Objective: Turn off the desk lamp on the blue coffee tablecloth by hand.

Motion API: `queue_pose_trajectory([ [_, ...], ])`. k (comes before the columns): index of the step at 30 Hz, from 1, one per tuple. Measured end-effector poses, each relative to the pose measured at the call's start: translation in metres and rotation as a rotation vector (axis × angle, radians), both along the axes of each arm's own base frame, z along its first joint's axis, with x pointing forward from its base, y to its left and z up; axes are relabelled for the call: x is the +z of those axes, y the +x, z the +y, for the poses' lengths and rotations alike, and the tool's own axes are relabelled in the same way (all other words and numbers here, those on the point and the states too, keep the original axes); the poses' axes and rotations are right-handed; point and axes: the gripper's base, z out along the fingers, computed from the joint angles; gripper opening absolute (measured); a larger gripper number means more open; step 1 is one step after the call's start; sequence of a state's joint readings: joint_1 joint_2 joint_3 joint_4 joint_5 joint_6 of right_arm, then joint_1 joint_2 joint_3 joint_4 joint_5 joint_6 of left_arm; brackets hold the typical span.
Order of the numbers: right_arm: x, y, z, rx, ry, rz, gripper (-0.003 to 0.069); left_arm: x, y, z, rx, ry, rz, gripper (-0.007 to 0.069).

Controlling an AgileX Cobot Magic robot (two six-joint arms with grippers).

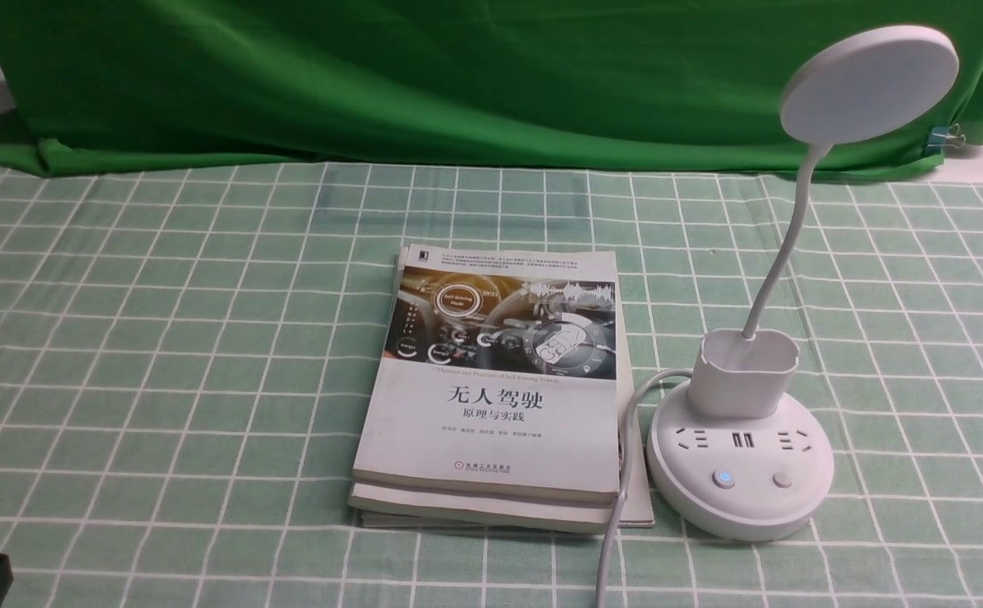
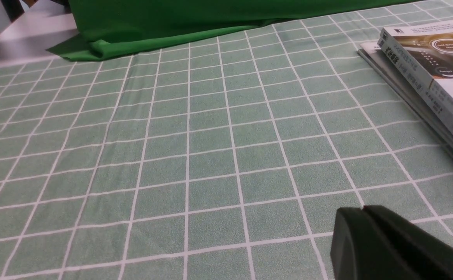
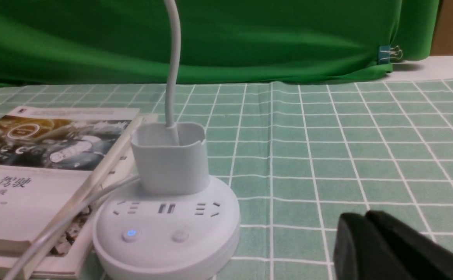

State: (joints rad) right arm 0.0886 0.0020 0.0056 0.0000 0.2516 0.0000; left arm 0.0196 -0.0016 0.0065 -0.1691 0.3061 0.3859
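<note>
The white desk lamp stands on the pale green grid-checked tablecloth, beside a stack of books; its head looks unlit, one base button glowing blue. The right gripper, shut and empty, sits near the base; pressing apparently done.

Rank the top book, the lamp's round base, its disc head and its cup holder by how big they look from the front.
1. Top book, clearly largest.
2. Lamp base and disc head: about alike; the head is tilted and higher up, so I won't rank them.
3. Cup holder, smallest.
</note>
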Motion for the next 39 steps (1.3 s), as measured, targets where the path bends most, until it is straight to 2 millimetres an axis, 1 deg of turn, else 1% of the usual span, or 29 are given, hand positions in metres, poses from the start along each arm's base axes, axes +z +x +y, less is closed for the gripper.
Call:
queue_pose_trajectory([
  [28, 0.0, 0.0, 0.0, 0.0, 0.0, 0.0, 0.0076, 0.0, 0.0, 0.0, 0.0, 0.0, 0.0, 0.0],
  [39, 0.0001, 0.0, 0.0, 0.0, 0.0, -0.001, 0.0115, 0.0, 0.0, 0.0, 0.0, 0.0, 0.0, 0.0],
])
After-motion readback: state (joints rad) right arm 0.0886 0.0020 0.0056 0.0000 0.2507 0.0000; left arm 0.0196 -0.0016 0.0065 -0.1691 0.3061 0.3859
